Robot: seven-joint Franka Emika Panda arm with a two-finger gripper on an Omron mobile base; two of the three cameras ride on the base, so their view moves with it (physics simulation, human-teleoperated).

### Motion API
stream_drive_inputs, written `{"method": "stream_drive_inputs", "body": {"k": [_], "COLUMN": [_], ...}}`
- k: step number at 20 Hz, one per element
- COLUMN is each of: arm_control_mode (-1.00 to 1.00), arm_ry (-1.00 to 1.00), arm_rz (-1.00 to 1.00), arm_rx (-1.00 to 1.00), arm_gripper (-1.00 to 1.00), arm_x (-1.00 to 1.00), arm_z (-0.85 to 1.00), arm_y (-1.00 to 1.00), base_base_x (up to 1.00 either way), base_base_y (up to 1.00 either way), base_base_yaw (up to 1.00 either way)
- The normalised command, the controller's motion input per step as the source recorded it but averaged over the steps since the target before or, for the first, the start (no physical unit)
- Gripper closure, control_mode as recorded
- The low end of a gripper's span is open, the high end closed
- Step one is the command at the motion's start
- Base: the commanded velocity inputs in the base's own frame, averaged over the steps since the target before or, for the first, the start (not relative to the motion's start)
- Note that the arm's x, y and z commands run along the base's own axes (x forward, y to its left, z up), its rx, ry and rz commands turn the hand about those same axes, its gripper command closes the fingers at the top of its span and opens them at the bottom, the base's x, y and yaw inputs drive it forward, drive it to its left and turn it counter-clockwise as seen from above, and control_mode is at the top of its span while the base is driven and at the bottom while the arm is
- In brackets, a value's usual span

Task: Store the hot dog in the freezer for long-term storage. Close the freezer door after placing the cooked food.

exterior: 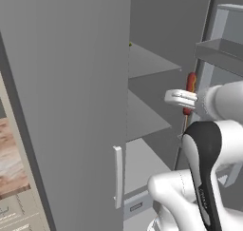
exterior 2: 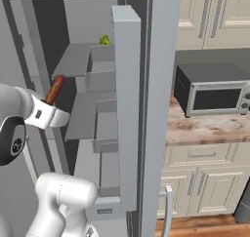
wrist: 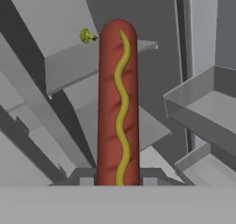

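hot dog point(wrist: 118, 103) clamped at its lower end in the gripper point(wrist: 118, 179), standing upright at the mouth of the open freezer point(exterior: 147, 116), level with a middle shelf. likely light, soft, slick-skinned; a mid-length hold would steady it.

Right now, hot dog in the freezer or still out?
Out. The hot dog stands in the fingers, in front of the freezer shelves.
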Motion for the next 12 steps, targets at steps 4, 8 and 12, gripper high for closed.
{"method": "stream_drive_inputs", "body": {"k": [4, 8, 12], "arm_control_mode": [-1.00, -1.00, -1.00], "arm_ry": [0.00, 0.00, -0.01], "arm_rz": [0.00, 0.00, 0.00], "arm_rx": [0.00, 0.05, 0.07], "arm_gripper": [1.00, 1.00, 1.00], "arm_x": [0.15, 0.23, 0.28], "arm_z": [0.20, 0.01, 0.04], "arm_y": [0.00, 0.00, 0.00], "base_base_x": [0.00, 0.00, 0.00], "base_base_y": [0.00, 0.00, 0.00], "base_base_yaw": [0.00, 0.00, 0.00]}}
